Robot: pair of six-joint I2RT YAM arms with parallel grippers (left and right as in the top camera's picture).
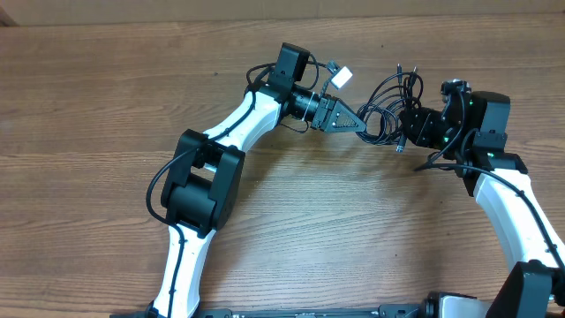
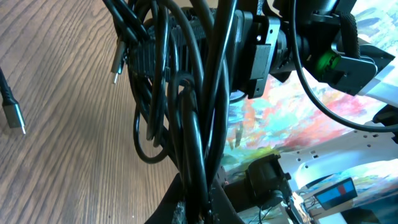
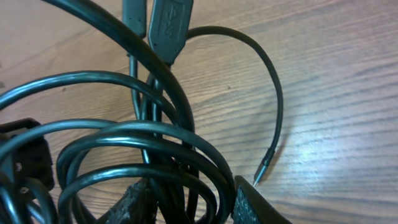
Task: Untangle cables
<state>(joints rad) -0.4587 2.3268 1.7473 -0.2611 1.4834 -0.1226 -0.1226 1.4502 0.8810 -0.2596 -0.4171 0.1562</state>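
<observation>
I find the cables (image 1: 380, 113), upper right of centre, one tangled bunch; none separated yet. Left gripper (image 2: 199, 208) is clamped on them; right gripper (image 3: 189, 200) straddles strands, grip I cannot confirm.

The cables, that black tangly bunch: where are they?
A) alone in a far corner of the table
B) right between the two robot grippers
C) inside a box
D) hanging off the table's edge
B: the overhead view shows the cables bunched between the left gripper and the right gripper, and each wrist view shows strands running between that gripper's fingers.
</observation>
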